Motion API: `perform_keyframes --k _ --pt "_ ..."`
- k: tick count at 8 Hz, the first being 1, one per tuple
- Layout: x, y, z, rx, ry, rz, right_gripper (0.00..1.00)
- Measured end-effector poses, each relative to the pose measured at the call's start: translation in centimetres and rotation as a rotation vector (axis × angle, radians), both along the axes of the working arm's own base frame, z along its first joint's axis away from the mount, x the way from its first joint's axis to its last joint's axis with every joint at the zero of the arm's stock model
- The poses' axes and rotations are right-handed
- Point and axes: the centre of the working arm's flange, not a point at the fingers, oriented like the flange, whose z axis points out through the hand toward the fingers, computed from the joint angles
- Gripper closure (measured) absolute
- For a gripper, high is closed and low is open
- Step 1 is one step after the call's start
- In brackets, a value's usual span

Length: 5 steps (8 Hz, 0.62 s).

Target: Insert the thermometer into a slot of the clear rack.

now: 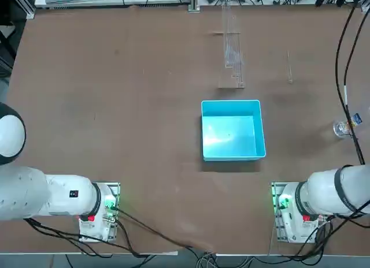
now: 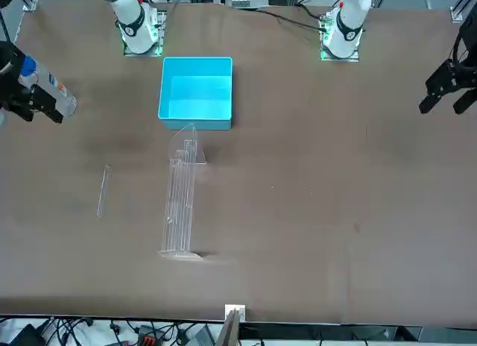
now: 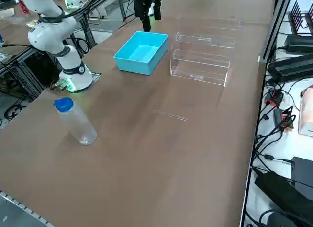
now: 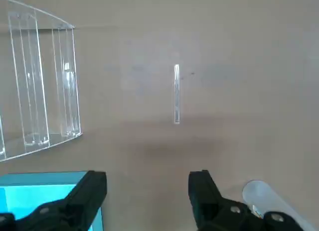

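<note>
The thermometer (image 1: pixel 289 67) is a thin pale rod lying flat on the brown table, to the right of the clear rack (image 1: pixel 232 45). It also shows as a faint line in the front view (image 2: pixel 103 191), the side view (image 3: pixel 169 115) and the wrist view (image 4: pixel 176 94). The clear rack (image 2: pixel 180 200) stands upright beyond the blue bin, long and narrow (image 3: pixel 203 53), and all the slots I can see are bare (image 4: pixel 45 86). My right gripper (image 4: pixel 148 177) hangs open well above the table, short of the thermometer and apart from it, with nothing between its fingers.
A light-blue square bin (image 1: pixel 231 102) sits mid-table with nothing inside. A small clear bottle (image 1: pixel 344 128) with a blue cap (image 3: pixel 63 104) stands near the table's right edge, close beside my right finger in the wrist view. Black cables run along that edge.
</note>
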Motion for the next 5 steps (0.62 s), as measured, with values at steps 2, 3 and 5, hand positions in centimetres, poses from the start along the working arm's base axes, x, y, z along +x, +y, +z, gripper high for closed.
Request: perform_keyframes --k 2,3,5 --pt "1.1 -0.4 -1.9 0.001 0.017 -0.027 0.00" --pt "2.6 -1.0 -4.0 0.002 0.009 -0.039 0.00" --pt "5.5 -2.7 -9.3 0.003 -0.016 -0.063 0.00"
